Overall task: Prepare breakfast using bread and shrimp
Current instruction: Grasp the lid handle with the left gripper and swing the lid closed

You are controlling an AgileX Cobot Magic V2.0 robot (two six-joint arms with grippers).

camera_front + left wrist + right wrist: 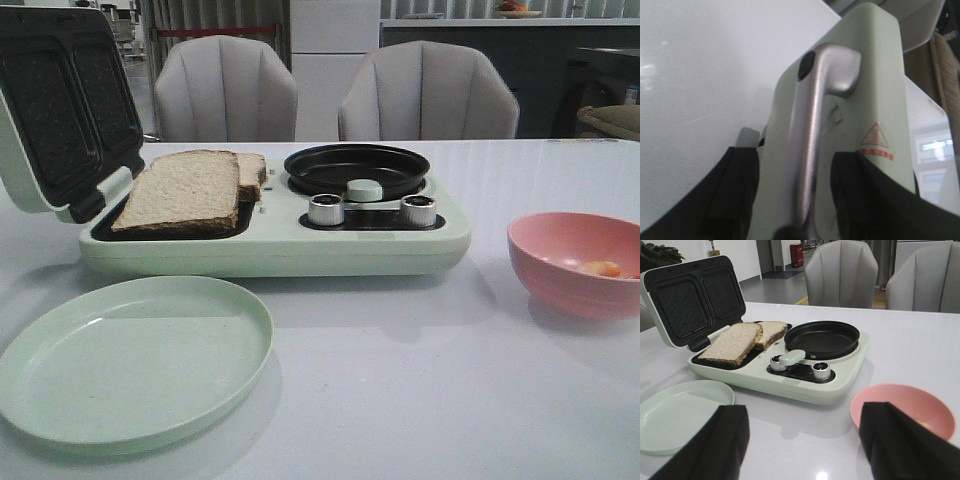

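Observation:
Two slices of bread lie overlapping on the left grill plate of a pale green breakfast maker (300, 250), the front slice (185, 192) partly covering the rear one (252, 170). In the right wrist view they are the near slice (735, 342) and the far slice (771, 332). The shrimp (600, 268) rests in a pink bowl (560, 240). My left gripper (800, 195) is open behind the raised lid (875, 75), a finger on each side of its silver handle (815, 125) without touching it. My right gripper (802, 440) hangs open and empty over the table, near the bowl (900, 400).
An empty pale green plate (130, 360) sits at the front left. A black round pan (355, 168) sits on the maker's right side, above two silver knobs (325, 208). The open lid (60, 110) stands up at the left. Two grey chairs (225, 90) are behind the table.

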